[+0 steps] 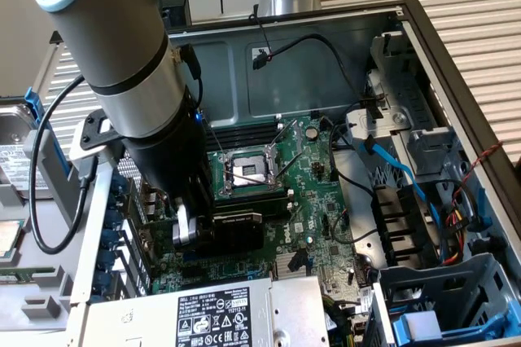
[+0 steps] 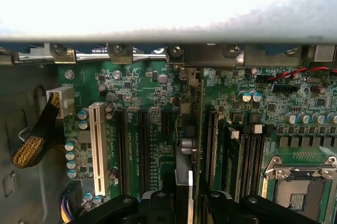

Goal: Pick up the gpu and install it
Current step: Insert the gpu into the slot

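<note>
The gripper (image 1: 189,229) holds the gpu (image 1: 236,231), jaws closed on the card's upper edge. In the exterior view the card sits low over the motherboard (image 1: 321,188), at about 7 o'clock from the CPU socket (image 1: 248,172), with its black shroud facing away from the socket.

In the wrist view the gpu (image 2: 188,145) appears edge-on between the fingers (image 2: 158,203), standing upright and lined up lengthwise with the black expansion slots (image 2: 142,148). Gripping by the top edge leaves the connector edge free to meet a slot, and the upright pose matches the slot direction. Whether the card is already seated cannot be determined.

The white slot (image 2: 97,145) lies beside the black ones, well apart from the card. The slot brackets (image 2: 121,51) run along the case's rear wall, where the card's metal bracket end appears to point.

The work surface is the inside of an open case (image 1: 285,62). The power supply (image 1: 216,314) sits at 6 o'clock and blue drive bays (image 1: 444,298) at 4 o'clock in the exterior view.
</note>
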